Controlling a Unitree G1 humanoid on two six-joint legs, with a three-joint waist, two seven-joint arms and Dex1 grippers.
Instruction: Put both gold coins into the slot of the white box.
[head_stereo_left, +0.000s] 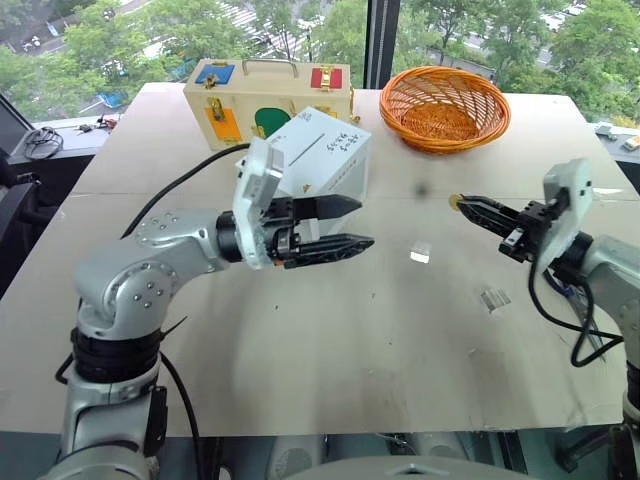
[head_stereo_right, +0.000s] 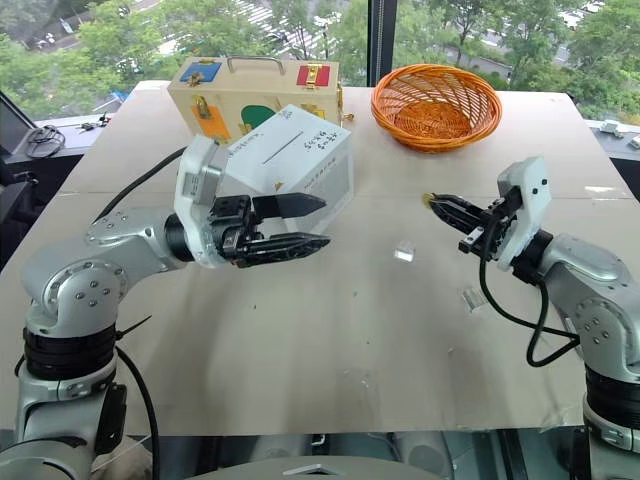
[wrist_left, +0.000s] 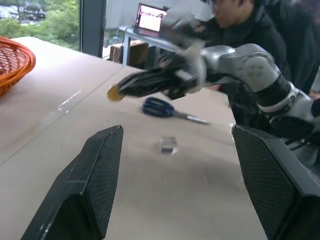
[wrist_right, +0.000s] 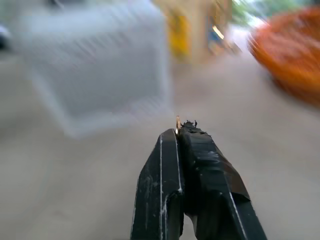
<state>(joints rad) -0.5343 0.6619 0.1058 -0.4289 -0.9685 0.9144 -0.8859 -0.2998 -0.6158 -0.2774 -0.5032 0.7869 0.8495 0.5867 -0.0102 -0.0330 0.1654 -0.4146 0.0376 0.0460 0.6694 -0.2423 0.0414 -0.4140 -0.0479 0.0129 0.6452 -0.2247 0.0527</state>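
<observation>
Illegible black handwriting on white box (head_stereo_left: 325, 160)

Pale grey surface (head_stereo_left: 330, 370), wide and flat, by a window. At the far edge, a pale wooden case (head_stereo_left: 268, 96) with coloured panels, and beside it an orange woven basket (head_stereo_left: 445, 108). Nearer the middle, a white box (head_stereo_left: 322, 155). Two small clear plastic blocks (head_stereo_left: 420, 254) (head_stereo_left: 494, 299) on the right part. Blue-handled scissors (wrist_left: 162, 108) lying flat.

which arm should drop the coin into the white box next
The left. The right gripper is shut on a gold coin, lifted off the table and aimed toward the left gripper. The left gripper hangs open and empty in front of the box.
</observation>
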